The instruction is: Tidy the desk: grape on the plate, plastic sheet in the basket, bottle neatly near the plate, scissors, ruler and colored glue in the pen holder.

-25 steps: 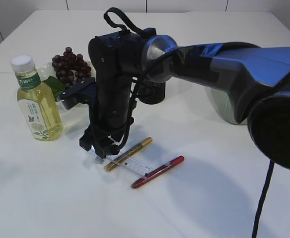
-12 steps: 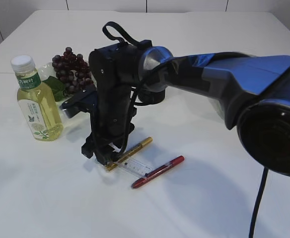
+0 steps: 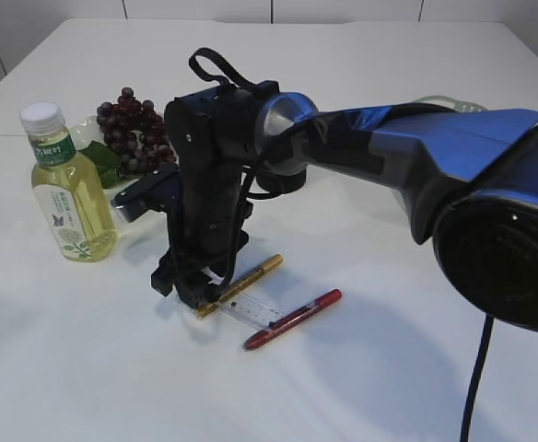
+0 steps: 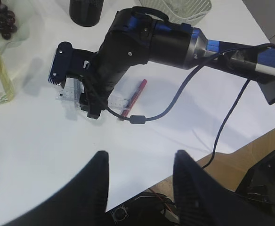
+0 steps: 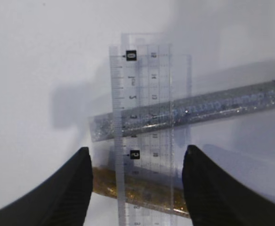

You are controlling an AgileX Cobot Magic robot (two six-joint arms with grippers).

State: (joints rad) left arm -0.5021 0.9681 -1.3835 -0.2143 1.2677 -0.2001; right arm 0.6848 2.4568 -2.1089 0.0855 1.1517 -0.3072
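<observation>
Ruler [image 5: 144, 127], clear plastic, lies flat on the white table [image 3: 85, 368] across a gold glue pen [image 3: 241, 285], silver pen [image 5: 194, 110] showing through; we see the right gripper [image 5: 135, 188] above it, jaws apart, empty. Left gripper [image 4: 140, 188] open, off-table.

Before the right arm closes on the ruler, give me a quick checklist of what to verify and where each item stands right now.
1. Right gripper open: ok.
2. Ruler between its fingers: ok.
3. Ruler free of neighbours: not ok, it overlaps the silver glue pen and the gold glue pen.
4. Fingertips at table height: cannot tell.
5. Left gripper clear of the work area: ok, open and empty.
6. Pen holder reachable, unobstructed: cannot tell.
</observation>
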